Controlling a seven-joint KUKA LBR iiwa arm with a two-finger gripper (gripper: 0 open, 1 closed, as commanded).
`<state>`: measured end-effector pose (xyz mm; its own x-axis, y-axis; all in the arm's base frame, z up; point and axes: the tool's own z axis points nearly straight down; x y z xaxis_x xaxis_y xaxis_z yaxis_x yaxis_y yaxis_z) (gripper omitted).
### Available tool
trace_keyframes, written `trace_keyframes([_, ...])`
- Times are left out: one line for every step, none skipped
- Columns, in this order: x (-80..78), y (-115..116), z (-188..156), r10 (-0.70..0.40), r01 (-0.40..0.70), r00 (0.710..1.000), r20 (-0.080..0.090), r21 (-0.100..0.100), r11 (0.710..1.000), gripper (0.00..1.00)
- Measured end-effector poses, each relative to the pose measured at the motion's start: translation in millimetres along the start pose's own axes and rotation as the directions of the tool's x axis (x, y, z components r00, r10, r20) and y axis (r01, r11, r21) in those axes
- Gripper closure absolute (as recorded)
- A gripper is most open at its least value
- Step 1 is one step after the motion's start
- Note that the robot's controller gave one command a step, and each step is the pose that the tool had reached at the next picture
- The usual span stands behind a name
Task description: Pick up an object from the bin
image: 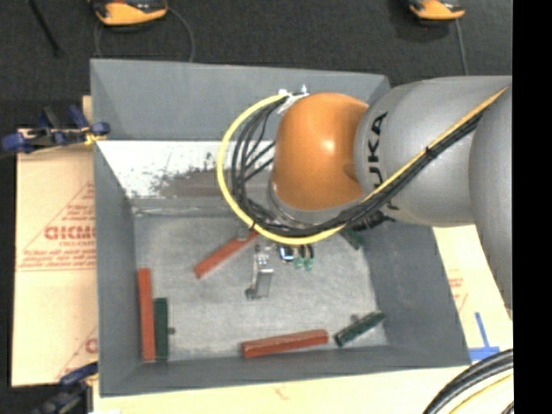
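A grey metal bin [112, 257] sits below me. A silver arm [431, 153] with a rounded orange cover [315, 149] reaches into it from the right, with black and yellow cables [233, 188] looped around it. Beneath the cover the gripper [254, 290] points down at the bin's floor near the middle; I cannot tell whether it is spread or closed up.

The thing nearest to it is a reddish-brown flat stick [224, 258], lying slantwise just to its left. The stick's far end comes close to the gripper's upper part and its near end points toward the left wall. I cannot tell whether the two touch.

Just right of the gripper, under the cover's edge, is a small green bit [302, 264]; it may belong to the arm or lie in the bin. Further right a dark green stick [353, 239] pokes out from under the arm.

Along the near wall lies a second reddish-brown stick [285, 344], nearly level. A tilted dark green marker-like piece [360, 328] lies just beyond its right end. By the left wall a red stick [145, 315] runs near to far, with a dark green bar [160, 326] close beside it on the right.
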<state>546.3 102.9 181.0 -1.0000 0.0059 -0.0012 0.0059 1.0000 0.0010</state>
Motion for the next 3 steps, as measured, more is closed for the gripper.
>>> trace_keyframes([-54.6,8,107,-0.178,0.178,0.984,0.0,0.002,0.984,0.0])
trace_keyframes([-55.7,9,103,-0.174,0.174,0.985,0.004,0.0,0.985,1.0])
trace_keyframes([22.0,13,-69,-0.24,0.24,0.971,0.009,0.002,0.971,1.0])
